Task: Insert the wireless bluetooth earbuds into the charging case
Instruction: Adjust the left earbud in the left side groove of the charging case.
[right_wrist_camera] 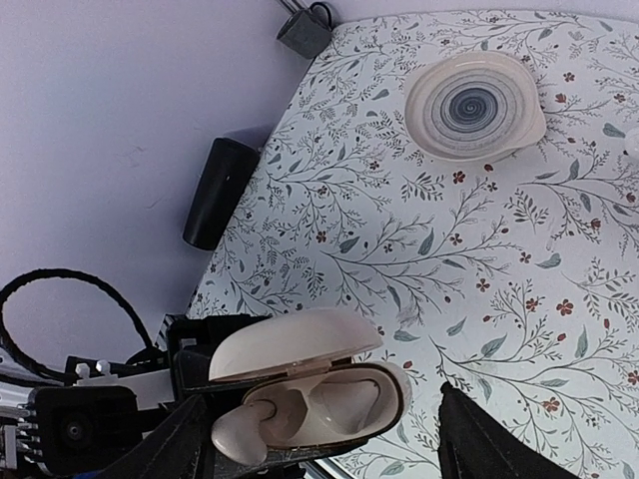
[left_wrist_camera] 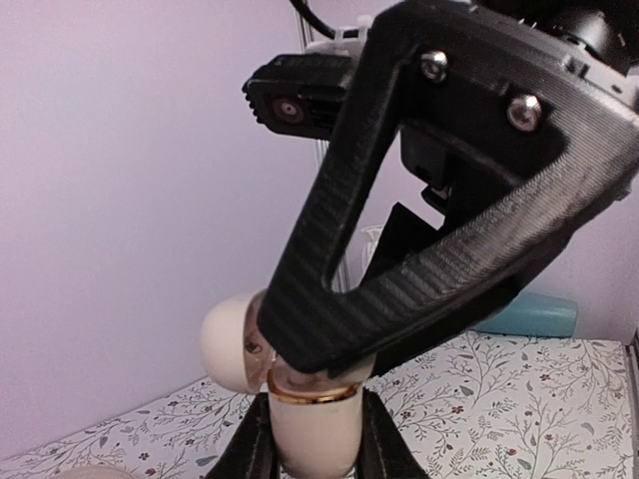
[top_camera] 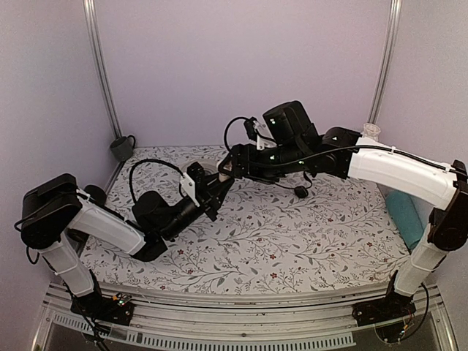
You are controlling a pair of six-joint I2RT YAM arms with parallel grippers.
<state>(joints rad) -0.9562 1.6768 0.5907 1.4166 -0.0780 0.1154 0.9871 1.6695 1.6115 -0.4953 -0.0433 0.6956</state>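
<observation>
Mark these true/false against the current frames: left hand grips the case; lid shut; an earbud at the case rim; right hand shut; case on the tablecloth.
1. The left hand grips the charging case. True.
2. The lid is shut. False: it is hinged open, with the inner wells exposed.
3. An earbud sits at the rim of the case. True: it is at one end and partly sticks out.
4. The right hand is shut. False: its fingers are spread wide, one on either side of the case.
5. The case rests on the tablecloth. False: the left hand holds it up off the cloth.
</observation>
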